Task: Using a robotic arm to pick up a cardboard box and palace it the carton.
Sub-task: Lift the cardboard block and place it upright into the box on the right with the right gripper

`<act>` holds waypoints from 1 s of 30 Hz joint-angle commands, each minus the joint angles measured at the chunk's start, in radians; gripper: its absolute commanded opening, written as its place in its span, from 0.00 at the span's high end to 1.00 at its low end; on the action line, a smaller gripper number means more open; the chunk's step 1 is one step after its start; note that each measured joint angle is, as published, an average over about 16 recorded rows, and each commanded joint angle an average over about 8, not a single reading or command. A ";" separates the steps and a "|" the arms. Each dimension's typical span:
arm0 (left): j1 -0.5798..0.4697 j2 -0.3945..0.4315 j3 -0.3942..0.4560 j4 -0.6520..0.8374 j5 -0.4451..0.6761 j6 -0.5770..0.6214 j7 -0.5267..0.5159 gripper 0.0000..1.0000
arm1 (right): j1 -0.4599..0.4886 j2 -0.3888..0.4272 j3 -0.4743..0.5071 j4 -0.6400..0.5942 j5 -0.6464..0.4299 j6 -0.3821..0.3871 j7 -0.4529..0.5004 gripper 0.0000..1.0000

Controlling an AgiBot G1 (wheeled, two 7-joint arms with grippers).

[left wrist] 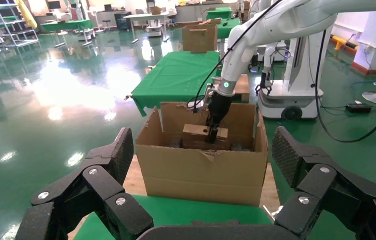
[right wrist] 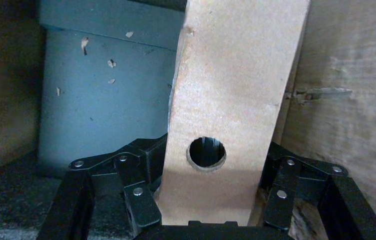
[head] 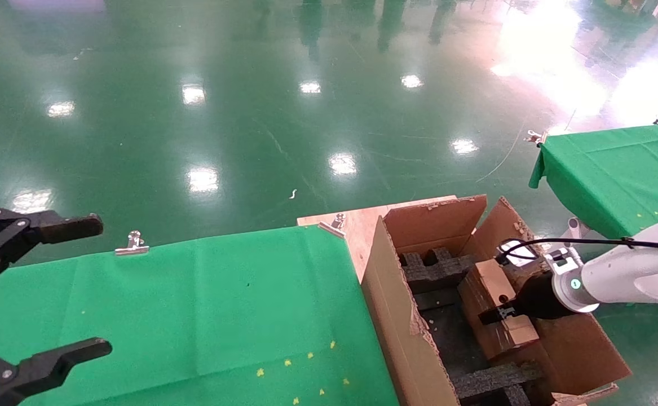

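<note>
The large brown carton (head: 396, 304) with ragged flaps stands at the right end of the green table and also shows in the left wrist view (left wrist: 203, 170). The small cardboard box (head: 489, 285) with a round hole (right wrist: 207, 152) is inside the carton, tilted, near its right wall. My white right arm reaches in from the right. Its black right gripper (head: 503, 313) is shut on the cardboard box (right wrist: 236, 90), with one finger on each side. Black foam inserts (head: 436, 268) lie in the carton. My left gripper (head: 102, 286) hangs open and empty over the table's left end.
The green-clothed table (head: 193, 304) has metal clips (head: 132, 244) on its far edge and a bare wooden board (head: 357, 223) beside the carton. A second green table (head: 616, 169) stands to the far right. Shiny green floor lies beyond.
</note>
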 commanded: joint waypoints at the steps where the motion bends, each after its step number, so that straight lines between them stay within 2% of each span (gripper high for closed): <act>1: 0.000 0.000 0.000 0.000 0.000 0.000 0.000 0.00 | -0.006 -0.014 0.002 -0.020 0.003 0.001 -0.013 1.00; 6: 0.000 0.000 0.000 0.000 0.000 0.000 0.000 0.00 | -0.009 -0.035 0.008 -0.058 0.011 -0.006 -0.044 1.00; 7: 0.000 0.000 0.000 0.000 0.000 0.000 0.000 0.00 | -0.010 -0.038 0.009 -0.065 0.012 -0.007 -0.050 0.94; 14: 0.000 0.000 0.000 0.000 0.000 0.000 0.000 0.00 | -0.014 -0.050 0.012 -0.090 0.015 -0.015 -0.070 0.07; 15: 0.000 0.000 0.000 0.000 0.000 0.000 0.000 0.00 | -0.014 -0.051 0.013 -0.091 0.016 -0.015 -0.070 0.00; 30: 0.000 0.000 0.000 0.000 0.000 0.000 0.000 0.00 | -0.010 -0.046 0.012 -0.080 0.016 -0.014 -0.064 0.00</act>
